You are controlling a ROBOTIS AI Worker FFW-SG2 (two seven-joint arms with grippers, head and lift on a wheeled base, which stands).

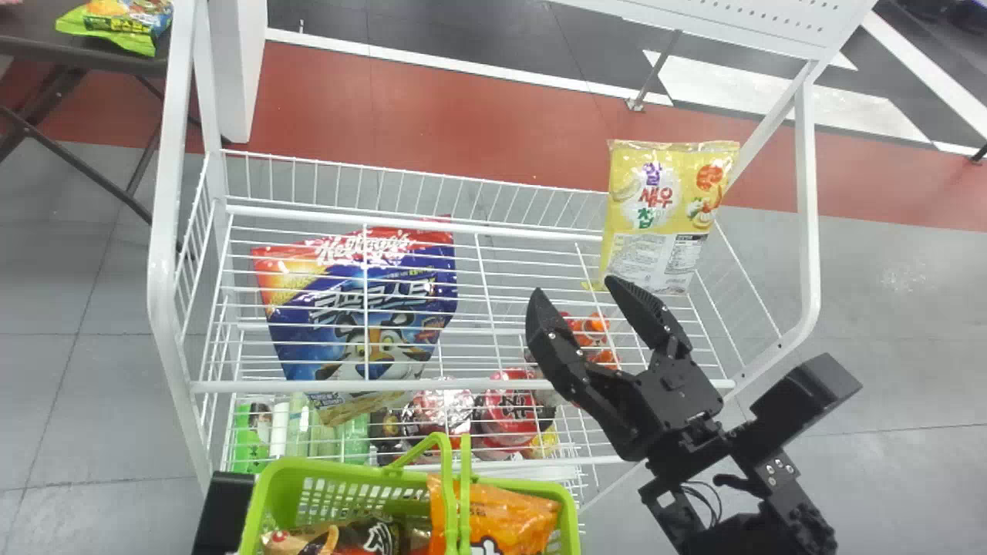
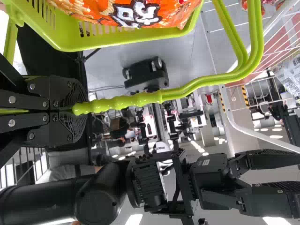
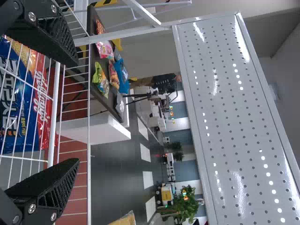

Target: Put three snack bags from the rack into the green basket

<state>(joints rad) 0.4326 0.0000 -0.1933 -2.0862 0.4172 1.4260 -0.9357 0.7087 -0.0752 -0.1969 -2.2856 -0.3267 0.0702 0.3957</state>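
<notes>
The green basket (image 1: 567, 524) stands at the head view's bottom edge, holding an orange snack bag (image 1: 501, 512) and a brown-and-black one (image 1: 362, 537). In the left wrist view my left gripper (image 2: 77, 110) is clamped on the basket handle (image 2: 136, 101). My right gripper (image 1: 573, 287) is over the rack with nothing between its spread fingers, just left of the upright yellow snack bag (image 1: 671, 208). In the right wrist view the open right gripper (image 3: 76, 110) has the blue-and-red bag (image 3: 21, 103) beyond it, behind wires; that bag (image 1: 370, 308) lies at the rack's left in the head view.
The white wire rack (image 1: 463, 384) has tall side frames and a perforated panel (image 3: 234, 117) above. Lower down are red packages (image 1: 513, 408) and green items (image 1: 250, 439). A dark table (image 1: 38, 35) with more bags stands beyond the rack's left side.
</notes>
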